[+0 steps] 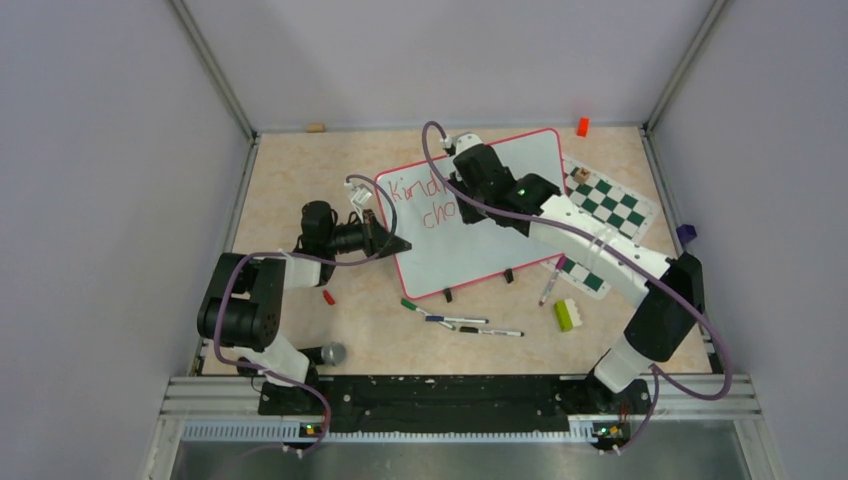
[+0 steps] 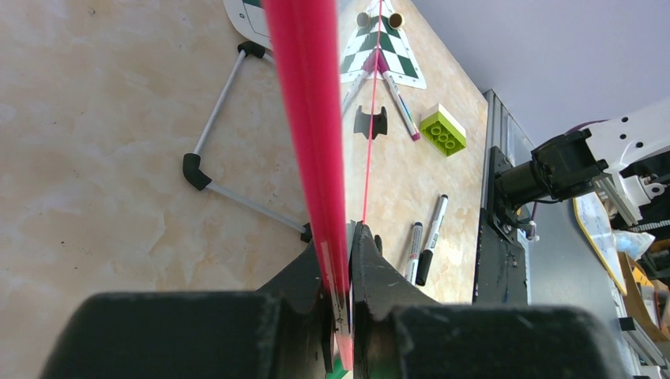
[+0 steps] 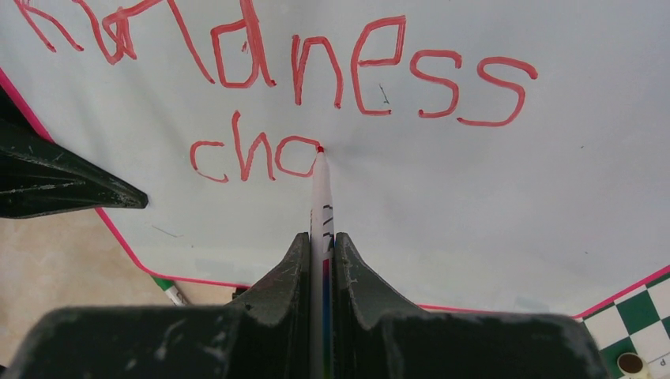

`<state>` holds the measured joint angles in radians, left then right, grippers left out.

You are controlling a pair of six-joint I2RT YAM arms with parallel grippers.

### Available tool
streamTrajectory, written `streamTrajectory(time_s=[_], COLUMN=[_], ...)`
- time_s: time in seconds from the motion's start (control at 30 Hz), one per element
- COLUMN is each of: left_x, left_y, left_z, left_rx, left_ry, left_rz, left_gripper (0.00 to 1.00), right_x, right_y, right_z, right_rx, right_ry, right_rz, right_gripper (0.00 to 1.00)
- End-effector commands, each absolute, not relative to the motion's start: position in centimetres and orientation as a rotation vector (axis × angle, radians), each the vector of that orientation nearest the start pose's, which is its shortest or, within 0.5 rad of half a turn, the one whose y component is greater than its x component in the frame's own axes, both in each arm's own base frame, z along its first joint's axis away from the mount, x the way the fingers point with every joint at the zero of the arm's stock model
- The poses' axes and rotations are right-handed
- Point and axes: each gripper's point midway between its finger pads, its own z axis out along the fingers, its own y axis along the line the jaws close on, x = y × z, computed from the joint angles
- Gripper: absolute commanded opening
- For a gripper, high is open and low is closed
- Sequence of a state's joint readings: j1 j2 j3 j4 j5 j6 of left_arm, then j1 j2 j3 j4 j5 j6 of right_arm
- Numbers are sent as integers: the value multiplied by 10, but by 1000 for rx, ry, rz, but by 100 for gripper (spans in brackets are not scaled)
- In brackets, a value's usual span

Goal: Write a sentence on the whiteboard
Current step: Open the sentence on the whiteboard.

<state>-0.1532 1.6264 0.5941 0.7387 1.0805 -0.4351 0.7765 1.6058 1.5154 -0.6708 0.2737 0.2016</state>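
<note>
While the whiteboard [image 1: 470, 255] is seen from above set askew near the middle of the table [image 1: 290, 180], its left edge is met by the left gripper [image 1: 398, 242]. The right gripper [image 1: 460, 200] is held over the upper left part of the board, where the start of the sentence [image 1: 420, 200] is visible in red. A checkered chess mat [image 1: 612, 206] is partly covered by the board's right side. Loose markers [image 1: 465, 322] and a green brick [image 1: 566, 314] are seen on the table in front of it.

From the left wrist, the board is viewed edge-on, and its red frame [image 2: 308, 118] is pinched between the two closed fingers. One black clip foot [image 2: 371, 122] is seen beyond, near the brick.

From the right wrist, a marker [image 3: 321, 205] is clamped between the fingers, with its red tip touching the board. "Kindness" is written along the top, and "cho" is written below it, the tip being set at the upper right of the last letter. A dark finger of the left gripper is seen at the board's left edge.
</note>
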Motion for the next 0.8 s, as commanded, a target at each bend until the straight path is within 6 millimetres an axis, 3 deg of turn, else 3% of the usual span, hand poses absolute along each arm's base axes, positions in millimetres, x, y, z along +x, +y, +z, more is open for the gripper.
streamTrajectory(time_s=[0.0,0.5,0.77], left_x=[321,321,321], left_y=[-197,-197,-197], left_z=[71,71,71], left_rx=[431,432,432], left_ry=[1996,1995,1995], left_rz=[-1192,-1192,-1192], left_gripper=[0,0,0], right_x=[354,332,335], right_y=[276,263,257], right_z=[239,211,225], right_rx=[-477,-511,-480], right_ry=[2167,2247,2216], right_rz=[171,166,142], right_gripper=[0,0,0])
